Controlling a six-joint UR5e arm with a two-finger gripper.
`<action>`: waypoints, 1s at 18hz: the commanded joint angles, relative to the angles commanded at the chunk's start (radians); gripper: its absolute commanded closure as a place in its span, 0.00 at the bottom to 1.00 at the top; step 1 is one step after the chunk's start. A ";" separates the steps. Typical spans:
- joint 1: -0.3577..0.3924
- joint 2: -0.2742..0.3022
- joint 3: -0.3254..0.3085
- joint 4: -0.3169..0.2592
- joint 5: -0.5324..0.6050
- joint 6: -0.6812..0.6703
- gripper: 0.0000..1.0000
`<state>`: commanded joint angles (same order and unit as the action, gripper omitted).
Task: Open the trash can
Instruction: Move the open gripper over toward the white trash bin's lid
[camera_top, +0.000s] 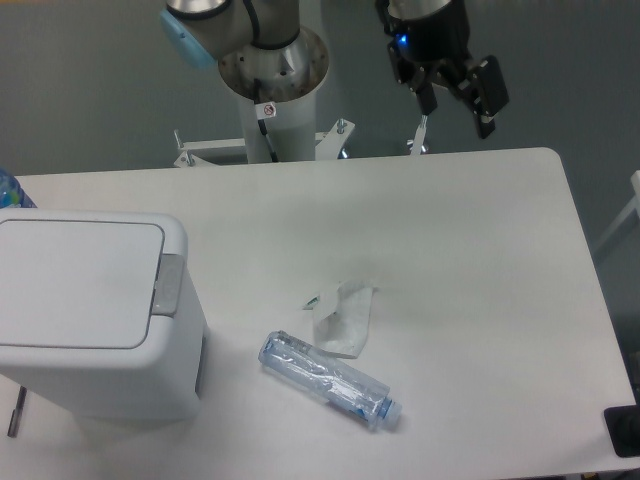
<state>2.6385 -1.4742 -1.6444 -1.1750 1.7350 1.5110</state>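
End effector (458, 103) up high past the far edge of the surface (480, 260), fingers spread apart, nothing held. Trash can (95, 315) a long way off, down and to the left of the end effector in the picture, near the front corner. Lid flat and closed. Small grey push tab (167, 285) on the lid edge that faces toward the end effector's side.

Things that could go wrong:

Could miss the tab. Very small, so easy to land on the lid (75, 280) or the white rim beside it, and then no opening.

Could push sideways and not down. Then maybe a sliding or tipping can, since nothing holds it in place.

Could catch an open finger on the can's corner when coming down.

Could bump the clear bottle (328, 380) or the crumpled wrapper (342, 318), both lying between the end effector and the can but nearer the front. A low path across might roll the bottle off.

Lid may swing up into the fingers if too close above.
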 joint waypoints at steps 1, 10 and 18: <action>0.000 0.003 0.000 -0.002 -0.009 -0.009 0.00; -0.087 -0.018 0.050 0.005 -0.150 -0.417 0.00; -0.202 -0.083 0.107 0.087 -0.186 -0.807 0.00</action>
<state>2.4361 -1.5570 -1.5370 -1.0877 1.5493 0.7045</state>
